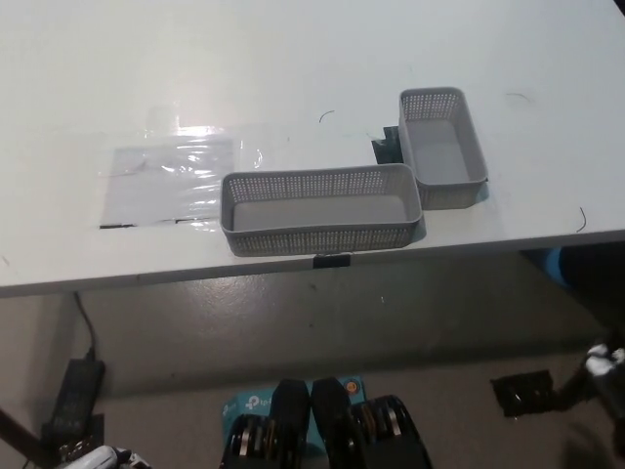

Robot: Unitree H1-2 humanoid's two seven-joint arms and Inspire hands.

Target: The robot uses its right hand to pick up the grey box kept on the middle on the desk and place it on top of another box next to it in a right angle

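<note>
My right hand [598, 369] sits low at the picture's right edge, below the desk's front edge and well away from both boxes; only a small dark part of it shows, so I cannot tell whether it is released or clenched. My left hand [103, 457] shows as a pale sliver at the bottom left corner, resting, and its state is just as unclear. Above them stretches the white desk [293, 59]. On it the grey box [320, 210], a perforated tray, lies lengthwise near the front edge in the middle. Just beside its right end the second grey box [442, 147] lies turned crosswise, the two forming an L. A clear plastic sheet [171, 176] lies flat to the left.
</note>
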